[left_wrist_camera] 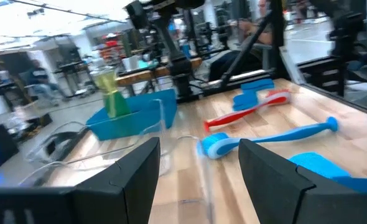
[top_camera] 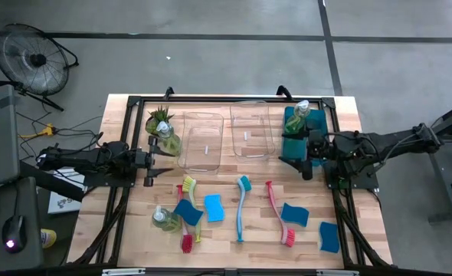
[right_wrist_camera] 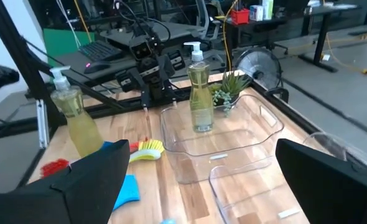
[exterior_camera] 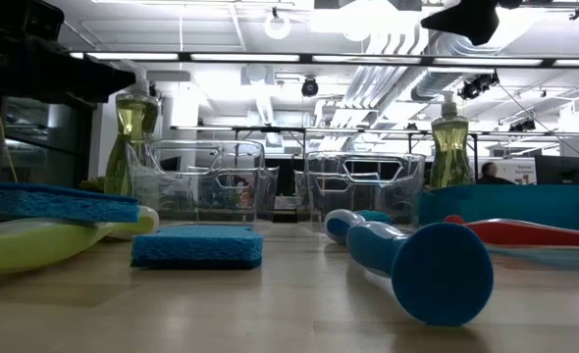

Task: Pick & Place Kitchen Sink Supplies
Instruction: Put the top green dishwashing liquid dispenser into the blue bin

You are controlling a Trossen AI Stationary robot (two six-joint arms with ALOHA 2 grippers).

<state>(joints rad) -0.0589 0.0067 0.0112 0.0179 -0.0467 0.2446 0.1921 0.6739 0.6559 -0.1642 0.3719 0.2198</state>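
My left gripper (top_camera: 163, 162) hangs open over the table's left side, next to a soap bottle (top_camera: 167, 140) standing by the potted plant (top_camera: 159, 117). My right gripper (top_camera: 293, 159) is open at the near edge of the teal bin (top_camera: 287, 132), which holds a second soap bottle (top_camera: 301, 115). A third bottle (top_camera: 163, 220) stands near the front left. Blue sponges (top_camera: 214, 207) (top_camera: 295, 215) (top_camera: 329, 236) lie flat. Another sponge (top_camera: 188, 212) rests across the yellow-green brush (top_camera: 189, 185) and a red brush (top_camera: 185, 241). A teal brush (top_camera: 241, 207) and another red brush (top_camera: 280, 215) lie mid-table.
Two clear bins (top_camera: 201, 140) (top_camera: 250, 130) stand side by side between the grippers, at the far middle of the table. A black frame (top_camera: 234, 98) runs along the table's far edge and sides. Bare wood shows between the bins and the brushes.
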